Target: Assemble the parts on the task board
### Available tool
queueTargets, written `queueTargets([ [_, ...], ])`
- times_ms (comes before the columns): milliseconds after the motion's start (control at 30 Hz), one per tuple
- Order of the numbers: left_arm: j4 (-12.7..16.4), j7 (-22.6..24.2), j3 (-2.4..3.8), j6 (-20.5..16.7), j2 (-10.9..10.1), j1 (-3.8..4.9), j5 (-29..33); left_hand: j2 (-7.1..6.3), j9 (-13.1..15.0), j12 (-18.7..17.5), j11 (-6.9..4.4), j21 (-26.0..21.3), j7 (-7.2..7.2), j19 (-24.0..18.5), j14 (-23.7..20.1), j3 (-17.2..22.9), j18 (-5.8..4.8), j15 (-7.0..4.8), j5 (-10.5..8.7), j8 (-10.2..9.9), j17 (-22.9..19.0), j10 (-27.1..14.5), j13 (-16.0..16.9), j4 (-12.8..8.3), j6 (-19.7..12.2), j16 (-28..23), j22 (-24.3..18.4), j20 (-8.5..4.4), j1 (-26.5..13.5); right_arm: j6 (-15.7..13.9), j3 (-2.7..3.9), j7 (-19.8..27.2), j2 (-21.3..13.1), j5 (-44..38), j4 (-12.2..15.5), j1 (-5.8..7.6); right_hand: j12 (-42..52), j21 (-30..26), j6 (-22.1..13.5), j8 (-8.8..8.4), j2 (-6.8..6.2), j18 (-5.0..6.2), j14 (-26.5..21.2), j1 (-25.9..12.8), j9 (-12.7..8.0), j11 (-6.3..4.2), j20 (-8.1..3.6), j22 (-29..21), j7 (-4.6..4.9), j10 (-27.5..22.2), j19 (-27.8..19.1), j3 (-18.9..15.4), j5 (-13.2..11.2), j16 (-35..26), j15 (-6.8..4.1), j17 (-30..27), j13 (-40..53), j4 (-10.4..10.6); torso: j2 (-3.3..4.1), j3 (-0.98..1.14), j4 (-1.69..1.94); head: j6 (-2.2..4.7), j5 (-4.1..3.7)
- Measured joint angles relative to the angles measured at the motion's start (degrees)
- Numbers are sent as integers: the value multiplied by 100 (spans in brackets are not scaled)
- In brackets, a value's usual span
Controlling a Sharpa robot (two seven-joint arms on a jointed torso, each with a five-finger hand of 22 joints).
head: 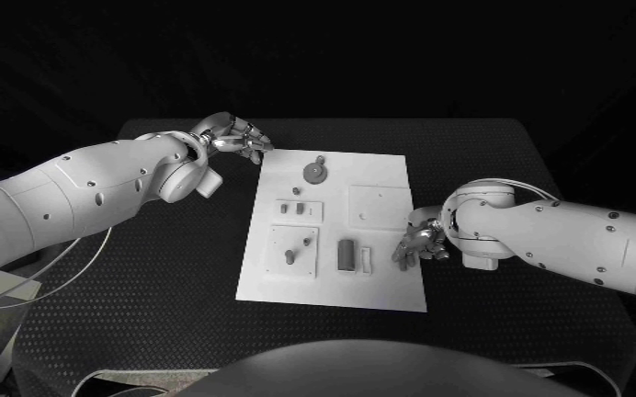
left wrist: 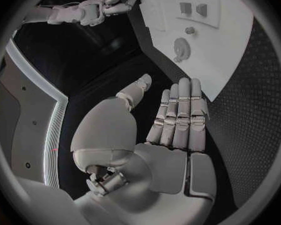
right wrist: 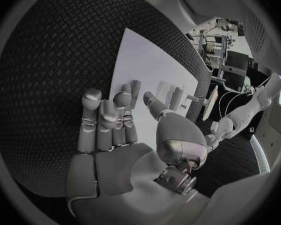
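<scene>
The white task board (head: 384, 277) lies in the middle of the black table. On it sit a round grey part (head: 315, 173), two small dark blocks (head: 293, 208), a dark upright piece (head: 346, 255) and a pale slim piece (head: 368, 259). My left hand (head: 236, 140) hovers off the board's far left corner, fingers straight and together, thumb apart, holding nothing; the left wrist view has the hand (left wrist: 178, 120) short of the board (left wrist: 240, 50) and round part (left wrist: 181, 49). My right hand (head: 422, 243) is at the board's right edge beside the slim piece, its fingers (right wrist: 109, 117) partly curled and empty.
A raised square plate (head: 378, 206) and a lower plate with pegs (head: 293, 250) sit on the board. The textured black table (head: 159, 259) spreads out on both sides. My right hand (left wrist: 109, 5) shows far off in the left wrist view.
</scene>
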Motion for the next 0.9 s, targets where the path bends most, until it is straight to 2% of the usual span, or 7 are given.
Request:
queueTargets([
  [100,2,0,0,1,1,0,0,0,0,0,0,0,0,0,0,0,0,0,0,0,0,0,0,0,0,0,-5,0,0,14,0,1,13,-122,16,-5,0,0,3,0,57,2,1,57,-15,0,0,0,3,0,0,27,0,0,1,0,0,-129,-1,0,2,-1,-2],
  [167,2,0,0,1,0,0,-1,0,0,0,0,0,0,0,0,0,0,0,0,0,2,0,0,0,0,0,-5,0,0,19,0,1,21,-218,29,-9,0,0,12,0,97,2,1,103,-15,2,0,0,12,-2,0,33,0,0,1,0,0,-136,-2,-2,3,-1,-5],
  [367,4,0,0,2,-6,0,-1,0,0,23,0,0,0,0,0,0,0,0,0,0,6,0,5,0,0,0,-5,0,0,12,0,-1,27,-443,82,-23,0,0,12,0,-12,3,2,289,-16,22,0,0,12,-21,0,17,0,0,3,-1,0,-152,-3,-7,6,-1,-17],
  [600,6,-1,0,3,-15,0,-2,0,1,23,0,0,0,0,1,0,0,-1,0,0,11,0,4,0,0,-22,-4,0,0,-69,0,-11,8,-674,165,-55,0,0,-13,2,-37,3,10,313,-22,36,1,0,-31,-29,0,-10,0,0,12,-1,0,-156,-3,-7,7,-1,-21],
  [700,6,-1,0,3,-16,0,-2,0,0,23,0,0,0,0,21,0,0,-21,0,0,11,0,4,0,0,-23,-4,0,0,-155,-7,-13,-2,-816,216,-76,-1,0,-28,3,-64,3,-8,341,-22,73,1,0,-72,-52,0,-31,0,0,31,-1,0,-166,-4,-8,6,-1,-22],
  [767,8,-1,0,4,-16,0,-2,0,0,23,0,0,0,0,22,0,0,-22,0,0,11,0,4,0,0,-23,-4,0,0,-265,-3,-14,-1,-943,242,-79,-1,0,-58,3,-74,4,-10,351,-141,83,10,0,-103,-64,-9,-31,0,0,33,-2,0,-166,-4,-8,6,-1,-22],
  [900,9,-2,0,4,-17,0,-2,0,1,23,0,0,0,0,22,0,0,-21,0,0,11,0,4,0,0,-23,-4,0,0,-478,-7,-17,2,-1180,278,-95,-1,-1,-83,0,-94,3,-29,461,-130,113,10,0,-123,-94,-10,-31,0,-22,52,-2,9,-166,-4,-7,6,-1,-22],
])
